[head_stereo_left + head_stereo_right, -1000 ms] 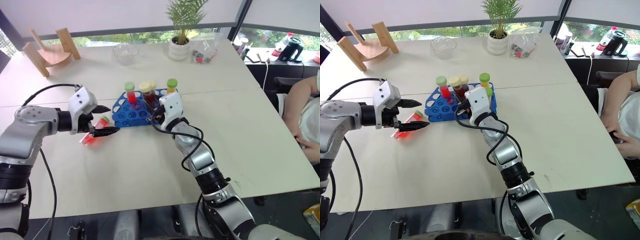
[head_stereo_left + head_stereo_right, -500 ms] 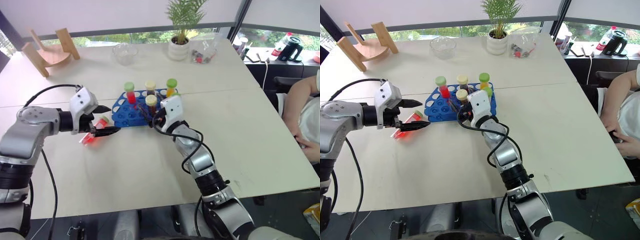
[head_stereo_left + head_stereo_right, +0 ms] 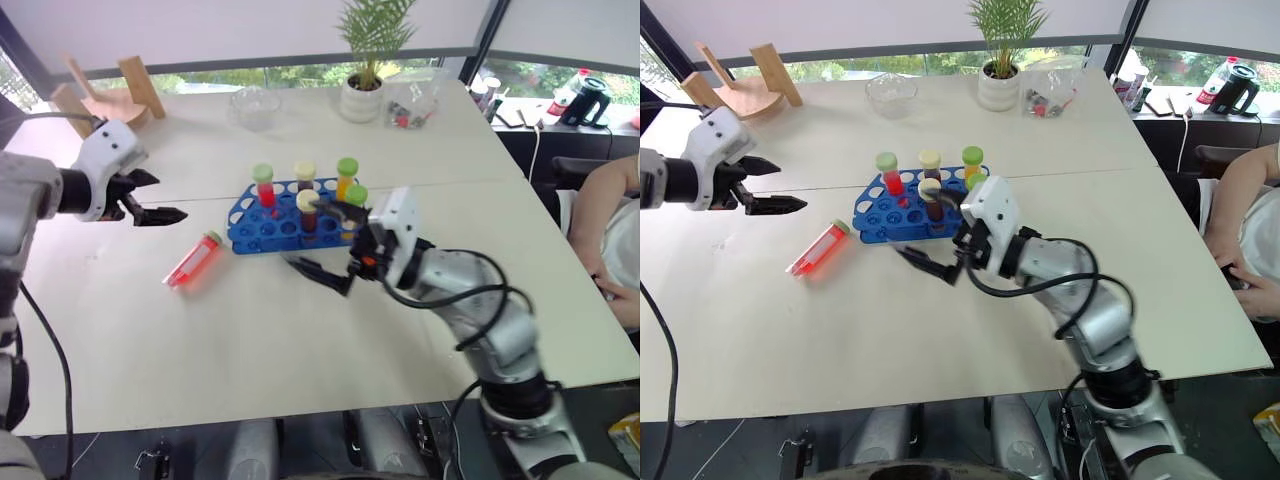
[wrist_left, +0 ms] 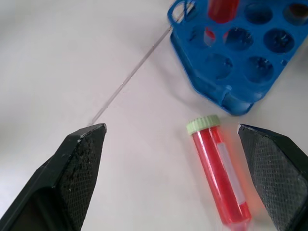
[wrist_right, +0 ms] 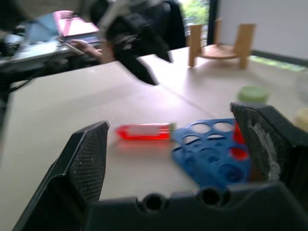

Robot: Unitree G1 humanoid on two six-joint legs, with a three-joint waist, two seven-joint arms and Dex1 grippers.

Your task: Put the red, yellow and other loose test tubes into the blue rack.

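Your pink-red tube point(image 3: 194, 262) lies flat on the worktop point(image 3: 300, 340), just left of the blue rack point(image 3: 262, 227). Your left tool point(image 3: 158, 206) hangs wide and empty, left and far of it. Your right tool point(image 3: 322, 245) gapes empty right of it, near the rack's near edge.

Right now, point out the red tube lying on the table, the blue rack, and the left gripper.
red tube point(image 3: 194, 262), left eye view, middle of its body.
blue rack point(image 3: 262, 230), left eye view, bare holes near its left front.
left gripper point(image 3: 163, 195), left eye view, midway between the open fingertips.

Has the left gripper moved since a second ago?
Yes. The left gripper has pulled away from the lying red tube, towards the wooden stand.
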